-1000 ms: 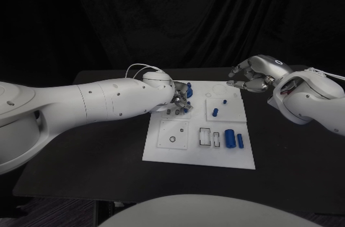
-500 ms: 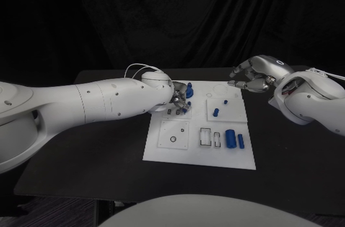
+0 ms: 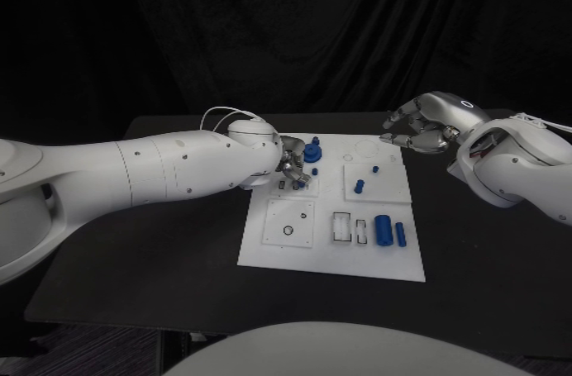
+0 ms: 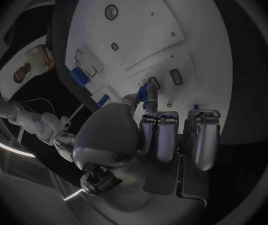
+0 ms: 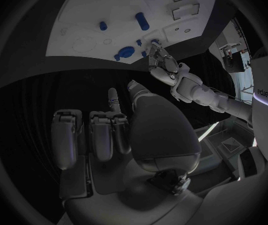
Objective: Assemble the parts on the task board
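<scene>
The white task board (image 3: 334, 256) lies mid-table. My left hand (image 3: 292, 168) hovers over its back left corner, fingers curled. In the left wrist view its thumb and a fingertip (image 4: 151, 104) pinch a small blue part (image 4: 148, 92) just above two small slots (image 4: 176, 76). A blue knob-shaped part (image 3: 312, 151) stands just right of that hand. A thick blue cylinder (image 3: 382, 229) and a thin one (image 3: 399, 234) lie at the board's front right. My right hand (image 3: 420, 130) hangs above the back right corner, fingers curled in on nothing.
Two small blue parts (image 3: 361, 184) (image 3: 373, 168) sit on a raised white square. A ring mark (image 3: 286, 230) and two rectangular slots (image 3: 342, 226) lie at the front. My left forearm (image 3: 155, 173) spans the table's left side.
My left hand has drawn slightly left and back, uncovering the blue knob-shaped part. The right hand has barely moved.
</scene>
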You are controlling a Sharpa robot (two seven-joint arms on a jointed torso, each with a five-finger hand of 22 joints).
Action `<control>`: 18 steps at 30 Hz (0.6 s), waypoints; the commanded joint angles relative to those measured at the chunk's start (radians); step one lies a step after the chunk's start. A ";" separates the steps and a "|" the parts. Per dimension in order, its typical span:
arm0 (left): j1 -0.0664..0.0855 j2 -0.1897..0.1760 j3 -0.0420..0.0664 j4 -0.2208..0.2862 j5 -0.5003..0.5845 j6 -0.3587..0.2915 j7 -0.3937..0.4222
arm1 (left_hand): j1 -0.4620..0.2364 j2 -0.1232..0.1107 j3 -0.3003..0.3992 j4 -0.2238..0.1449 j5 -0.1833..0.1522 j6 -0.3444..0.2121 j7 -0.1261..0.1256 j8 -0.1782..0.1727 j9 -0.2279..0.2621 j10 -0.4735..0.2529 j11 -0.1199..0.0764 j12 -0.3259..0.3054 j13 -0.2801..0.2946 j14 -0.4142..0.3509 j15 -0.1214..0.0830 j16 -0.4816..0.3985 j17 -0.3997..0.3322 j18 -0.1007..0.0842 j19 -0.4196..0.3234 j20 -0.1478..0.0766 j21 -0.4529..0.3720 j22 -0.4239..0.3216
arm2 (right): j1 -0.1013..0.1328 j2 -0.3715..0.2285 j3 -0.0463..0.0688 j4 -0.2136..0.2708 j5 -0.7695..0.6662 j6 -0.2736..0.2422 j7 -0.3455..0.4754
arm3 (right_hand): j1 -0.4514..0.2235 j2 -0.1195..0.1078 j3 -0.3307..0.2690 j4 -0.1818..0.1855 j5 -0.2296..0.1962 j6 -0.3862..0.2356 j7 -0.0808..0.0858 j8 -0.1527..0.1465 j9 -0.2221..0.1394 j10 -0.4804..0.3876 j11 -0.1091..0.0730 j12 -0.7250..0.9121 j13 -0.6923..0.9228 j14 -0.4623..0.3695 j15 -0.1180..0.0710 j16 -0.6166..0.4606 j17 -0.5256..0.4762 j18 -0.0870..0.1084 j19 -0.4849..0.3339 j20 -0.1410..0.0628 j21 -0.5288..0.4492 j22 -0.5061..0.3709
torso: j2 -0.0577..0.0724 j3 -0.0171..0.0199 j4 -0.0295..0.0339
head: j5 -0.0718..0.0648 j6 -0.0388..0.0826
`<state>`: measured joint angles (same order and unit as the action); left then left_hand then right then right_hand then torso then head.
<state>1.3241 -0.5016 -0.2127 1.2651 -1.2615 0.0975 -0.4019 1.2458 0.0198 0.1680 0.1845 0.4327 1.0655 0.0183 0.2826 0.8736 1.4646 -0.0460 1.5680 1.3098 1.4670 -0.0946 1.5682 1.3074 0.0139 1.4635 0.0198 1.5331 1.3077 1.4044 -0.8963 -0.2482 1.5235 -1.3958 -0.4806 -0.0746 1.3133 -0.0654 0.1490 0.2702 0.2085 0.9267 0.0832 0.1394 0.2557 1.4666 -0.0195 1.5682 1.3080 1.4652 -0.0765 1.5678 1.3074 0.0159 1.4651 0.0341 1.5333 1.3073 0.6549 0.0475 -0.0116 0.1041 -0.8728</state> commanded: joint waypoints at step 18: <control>-0.003 -0.043 0.000 0.038 -0.004 -0.049 -0.037 | -0.019 -0.015 0.044 -0.005 -0.003 0.014 -0.004 -0.013 0.009 0.106 -0.008 0.003 0.261 0.104 -0.005 0.003 0.263 0.005 0.057 -0.006 -0.005 0.197 | -0.002 -0.002 0.001 -0.002 -0.001 0.014 -0.025 | 0.004 0.005 0.002 -0.007 0.004 0.007 0.000 -0.002 -0.001 0.104 0.009 0.003 0.263 0.106 0.008 0.003 0.263 -0.003 0.078 0.009 -0.005 0.247 | 0.000 -0.0006 -0.0009 | 0.005 0.000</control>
<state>1.3235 -0.5442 -0.2132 1.2999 -1.2616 0.0706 -0.4219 1.2326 0.0068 0.1984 0.1845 0.4324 1.0745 0.0196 0.2748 0.8811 1.4646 -0.0460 1.5680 1.3099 1.4669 -0.0946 1.5682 1.3074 0.0140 1.4635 0.0199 1.5331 1.3076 1.4044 -0.8978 -0.2482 1.5217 -1.3955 -0.4731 -0.0783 1.3132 -0.0655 0.1518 0.2674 0.2085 0.9267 0.0832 0.1393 0.2557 1.4666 -0.0195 1.5681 1.3079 1.4652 -0.0765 1.5679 1.3073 0.0159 1.4651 0.0341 1.5333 1.3073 0.6551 0.0469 -0.0127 0.1084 -0.8728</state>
